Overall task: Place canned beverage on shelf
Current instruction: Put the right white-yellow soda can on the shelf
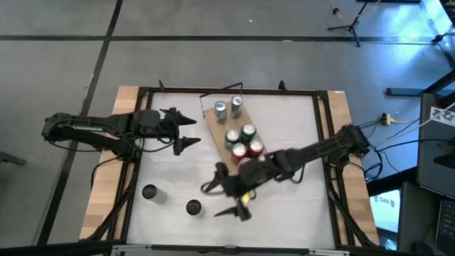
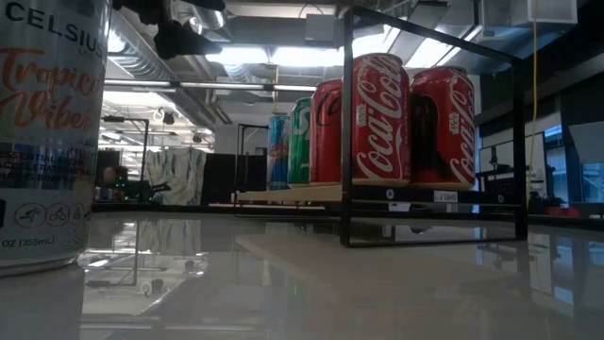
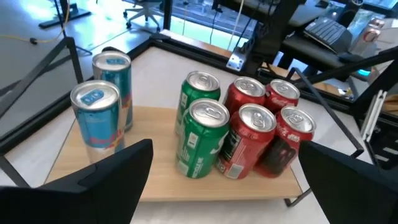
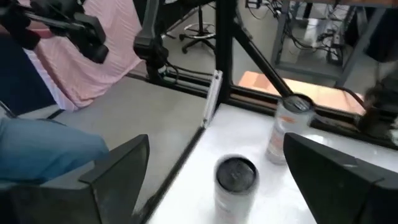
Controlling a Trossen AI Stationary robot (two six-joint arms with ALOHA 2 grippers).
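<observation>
On the shelf (image 1: 229, 126), two blue cans (image 1: 227, 108) stand at the wire-frame end and the green cans (image 1: 239, 134) and red cans (image 1: 247, 150) crowd the other, with bare board between the groups. The right gripper (image 1: 229, 190) hangs spread just beside the red cans. Two loose cans (image 1: 170, 200) stand well apart on open tabletop (image 1: 291, 203) at the front left.
</observation>
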